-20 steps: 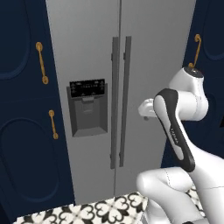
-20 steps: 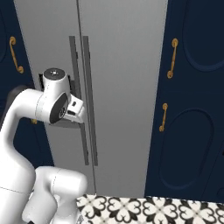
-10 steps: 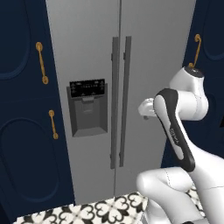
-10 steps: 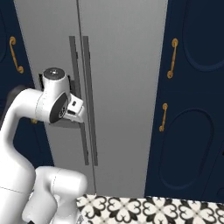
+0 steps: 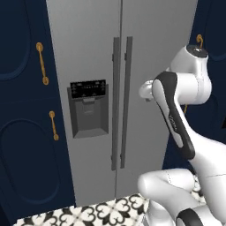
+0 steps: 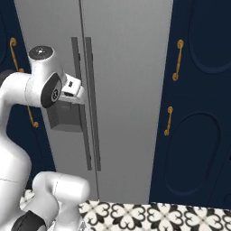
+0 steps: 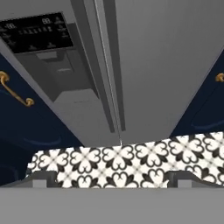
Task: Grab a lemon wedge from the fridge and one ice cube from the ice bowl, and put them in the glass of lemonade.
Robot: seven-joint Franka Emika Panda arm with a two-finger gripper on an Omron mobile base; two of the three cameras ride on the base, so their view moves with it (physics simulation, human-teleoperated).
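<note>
Arm raised before the shut fridge (image 5: 132, 88)

Gripper (image 7: 109, 177), jaws spread wide and holding nothing, at frame bottom, facing the 2 dark handles (image 5: 121, 101) at center.

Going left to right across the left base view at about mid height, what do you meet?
Navy cabinet door with gold handles → black dispenser panel on the fridge → the two dark fridge handles → the white robot arm.
</note>
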